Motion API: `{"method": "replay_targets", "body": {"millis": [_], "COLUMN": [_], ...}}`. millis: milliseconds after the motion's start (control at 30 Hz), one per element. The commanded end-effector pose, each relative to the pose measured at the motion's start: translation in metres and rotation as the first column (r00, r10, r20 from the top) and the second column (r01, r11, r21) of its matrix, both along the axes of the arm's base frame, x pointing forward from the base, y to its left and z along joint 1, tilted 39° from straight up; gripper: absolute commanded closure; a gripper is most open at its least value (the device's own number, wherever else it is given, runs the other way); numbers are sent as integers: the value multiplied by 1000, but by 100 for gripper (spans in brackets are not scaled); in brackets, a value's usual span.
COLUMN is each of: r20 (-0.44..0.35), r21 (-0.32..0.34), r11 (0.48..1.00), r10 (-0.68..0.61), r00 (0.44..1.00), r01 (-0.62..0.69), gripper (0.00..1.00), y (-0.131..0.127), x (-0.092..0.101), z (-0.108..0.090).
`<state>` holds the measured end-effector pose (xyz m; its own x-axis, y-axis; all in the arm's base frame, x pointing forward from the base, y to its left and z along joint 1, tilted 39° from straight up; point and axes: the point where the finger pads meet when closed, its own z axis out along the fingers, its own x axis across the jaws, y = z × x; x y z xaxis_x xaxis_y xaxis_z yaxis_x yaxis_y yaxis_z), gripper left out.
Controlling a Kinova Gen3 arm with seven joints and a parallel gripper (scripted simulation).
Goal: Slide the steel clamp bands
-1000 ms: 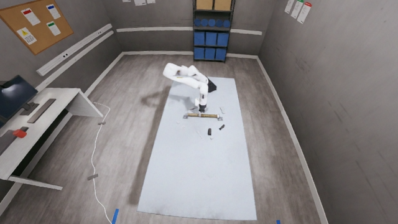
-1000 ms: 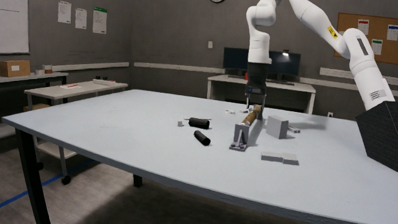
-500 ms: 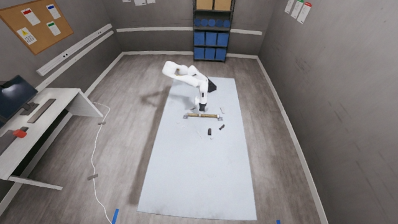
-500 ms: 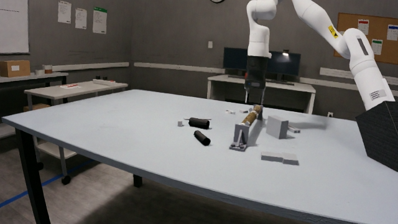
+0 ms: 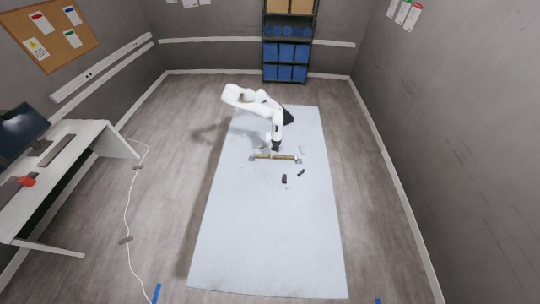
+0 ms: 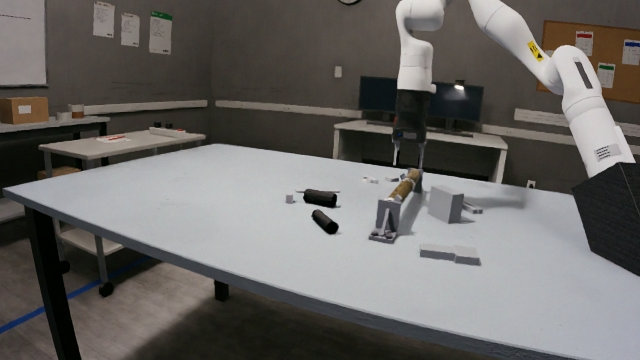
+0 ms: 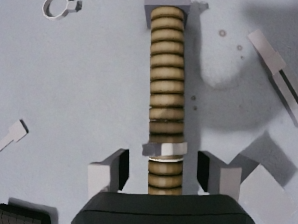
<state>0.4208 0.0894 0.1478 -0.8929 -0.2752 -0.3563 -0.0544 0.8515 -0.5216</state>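
A tan ribbed hose (image 7: 166, 96) lies level between two grey end stands on the white table; it also shows in the overhead view (image 5: 274, 156) and the side view (image 6: 404, 188). A steel clamp band (image 7: 164, 151) sits on the hose close to the wrist camera. A thin white ring (image 7: 166, 121) shows right against the band. My gripper (image 7: 163, 164) (image 6: 409, 156) is open and empty, one finger on each side of the hose beside the band, and hangs just above the hose. The mender is hidden inside the hose.
Two black cylinders (image 6: 320, 197) (image 6: 325, 221) lie left of the hose. A grey block (image 6: 445, 203) and flat grey pieces (image 6: 450, 253) lie on its right. A loose ring clamp (image 7: 59, 6) lies on the table. A dark box (image 6: 612, 220) stands at the right edge.
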Motion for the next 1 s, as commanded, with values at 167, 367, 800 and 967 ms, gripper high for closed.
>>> {"method": "replay_targets", "body": {"millis": [167,367,800,967], "r20": [-4,-4,-4,-4], "r21": [-1,-1,-1,-1], "r11": [1000,1000,1000,1000], "r10": [8,8,8,8], "r00": [1000,1000,1000,1000], "r01": [-8,-8,-8,-8], "gripper": [0,0,0,0], "y": [29,65,130,147], "x": [-3,-6,-12,-14], "z": [-18,-40,-78,-88]}}
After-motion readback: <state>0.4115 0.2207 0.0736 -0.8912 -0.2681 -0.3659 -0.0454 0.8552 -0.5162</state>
